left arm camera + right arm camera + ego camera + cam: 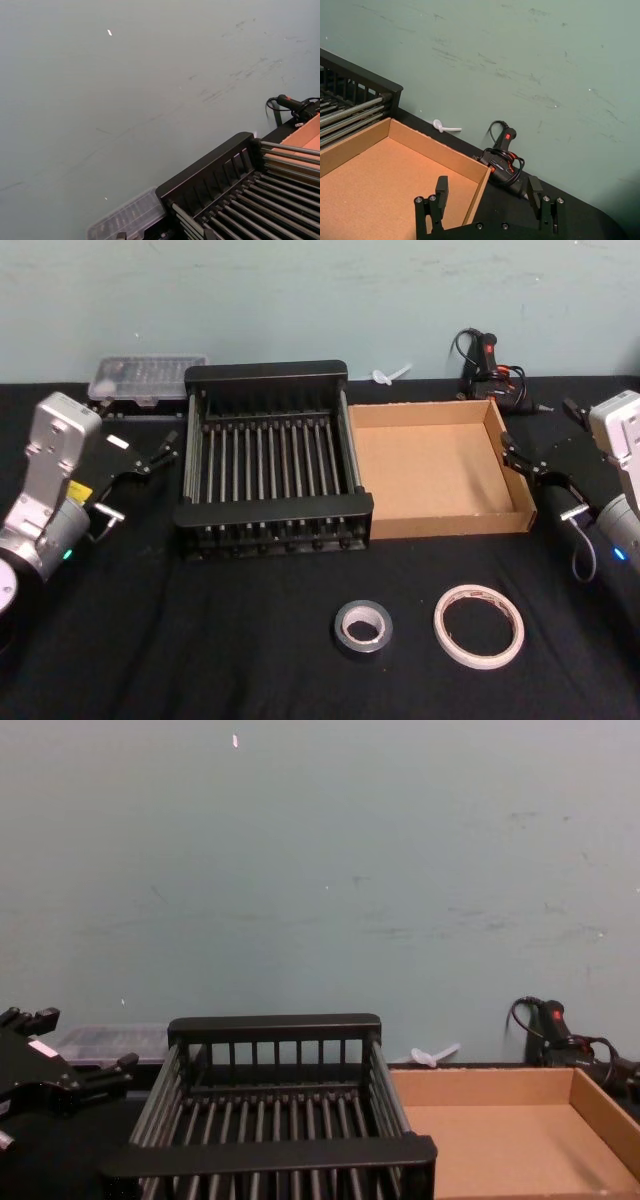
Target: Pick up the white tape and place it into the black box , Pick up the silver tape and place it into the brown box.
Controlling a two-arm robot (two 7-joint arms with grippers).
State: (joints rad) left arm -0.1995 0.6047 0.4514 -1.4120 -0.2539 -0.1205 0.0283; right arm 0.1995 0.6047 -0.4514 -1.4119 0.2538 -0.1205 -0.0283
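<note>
Two tape rolls lie flat on the near side of the black table as we hold both arms back, nothing yet in hand. The white tape (479, 626) sits near right; the silver tape (362, 627) rests just left of it, apart, roughly in line with the gap where the two boxes meet. Farther back, the black box (265, 373) stands centre-left with the brown box (513, 473) touching its right side, both holding nothing we can see.

Our left gripper (150, 457) hovers left of the black box with fingers spread. Our right gripper (487, 191) hangs by the brown box's right wall, jaws wide apart.

We judge the white roll light, thin and stiff, lying low on the cloth, so a pinch across its ring, one finger through the wide hole, looks safest. The silver roll seems heavier and thicker, with a smooth outer face that may slip; gripping its wall through the core should give us a firmer hold.
</note>
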